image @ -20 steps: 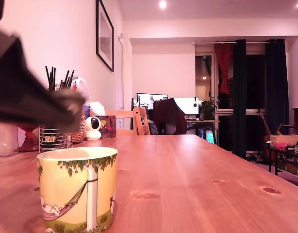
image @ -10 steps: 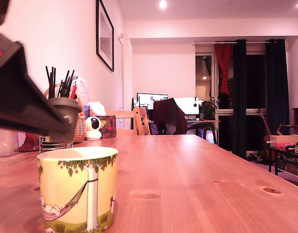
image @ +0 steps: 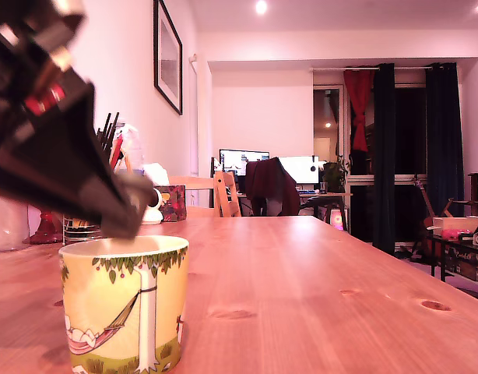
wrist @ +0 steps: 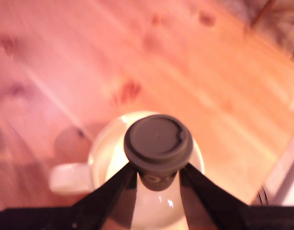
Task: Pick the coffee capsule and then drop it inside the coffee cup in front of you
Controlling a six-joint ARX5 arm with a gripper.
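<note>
Capsule point(wrist: 158, 143) pinched in gripper point(wrist: 158, 178), rimmed end facing the wrist camera, hanging straight above cup's point(image: 124, 308) open mouth near the table's point(image: 317, 288) front edge; from here, probably only letting go needed.

No text reads clearly — only blurred marks on the coffee capsule point(wrist: 158, 180).

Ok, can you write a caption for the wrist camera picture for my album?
The gripper holds the coffee capsule right over the open coffee cup on the wooden table.
</note>
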